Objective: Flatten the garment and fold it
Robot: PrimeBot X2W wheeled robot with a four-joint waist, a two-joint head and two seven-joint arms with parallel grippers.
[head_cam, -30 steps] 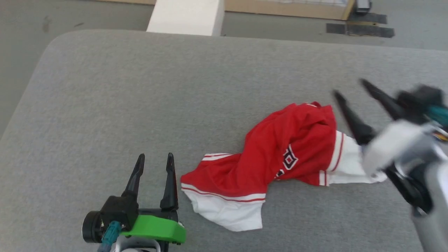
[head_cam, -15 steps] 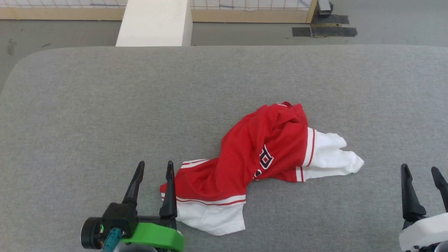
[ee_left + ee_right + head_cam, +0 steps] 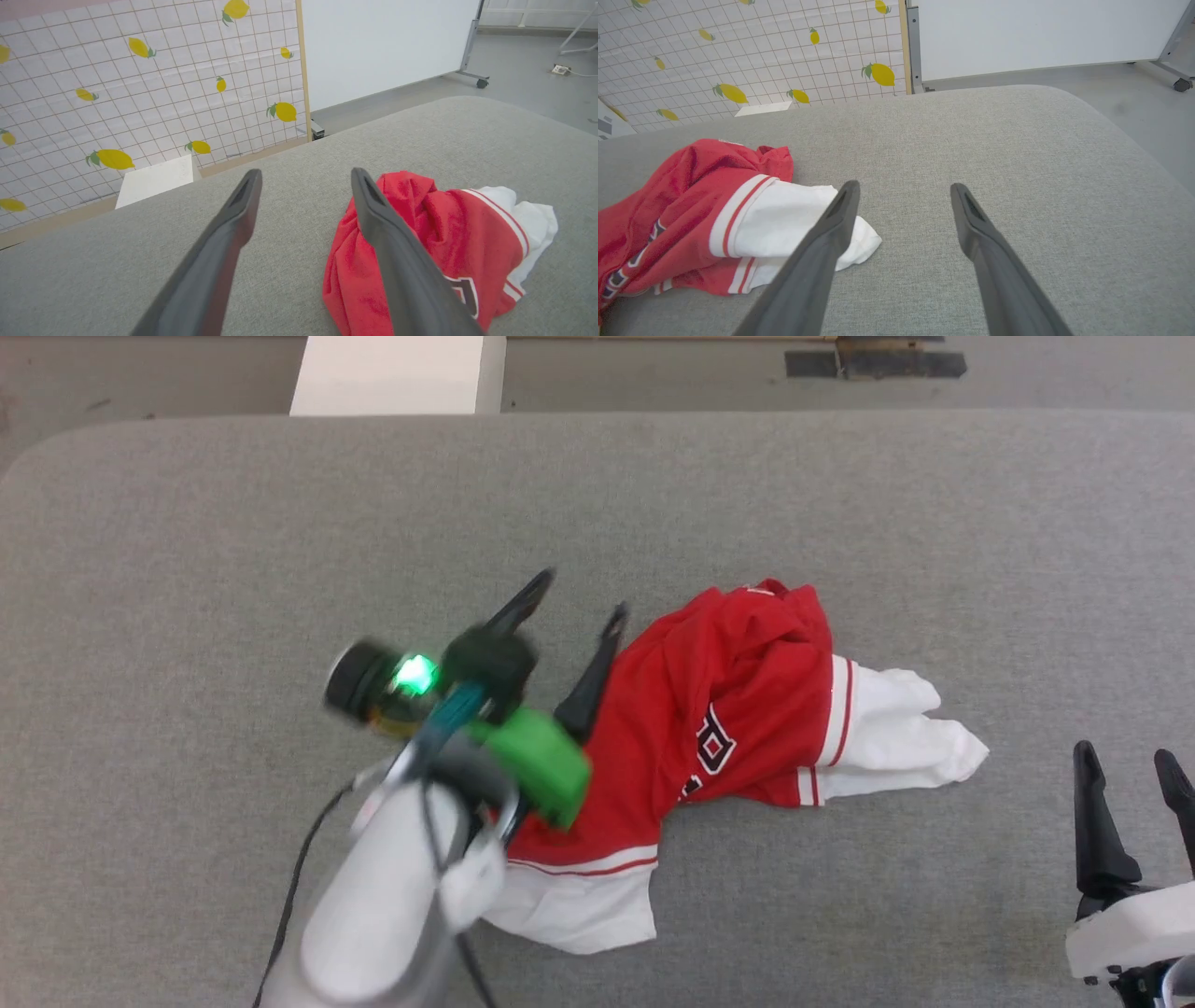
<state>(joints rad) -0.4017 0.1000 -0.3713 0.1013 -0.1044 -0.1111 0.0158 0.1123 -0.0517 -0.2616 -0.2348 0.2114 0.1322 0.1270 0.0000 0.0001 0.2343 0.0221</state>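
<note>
The garment [image 3: 747,700] lies crumpled a little right of the middle of the grey bench [image 3: 233,523]. It is a red heap with one white sleeve [image 3: 896,728] spilling toward 3 o'clock and another white part at 7 o'clock. In the head view the left claw [image 3: 581,595] is blurred at the heap's 9 o'clock edge, its fingers spread and aimed toward 1 o'clock. From there I cannot tell whether the nearer finger touches the cloth. The left wrist view shows the gap between those fingers holding nothing, the red cloth lying behind the finger at 3 o'clock, and a lemon-printed grid panel [image 3: 140,93] beyond the bench. The right claw [image 3: 1122,753] sits at the garment's 4 o'clock, apart from it, spread and pointing to 12 o'clock. Its own wrist view shows bare bench between the fingers and the white sleeve at 9 o'clock.
</note>
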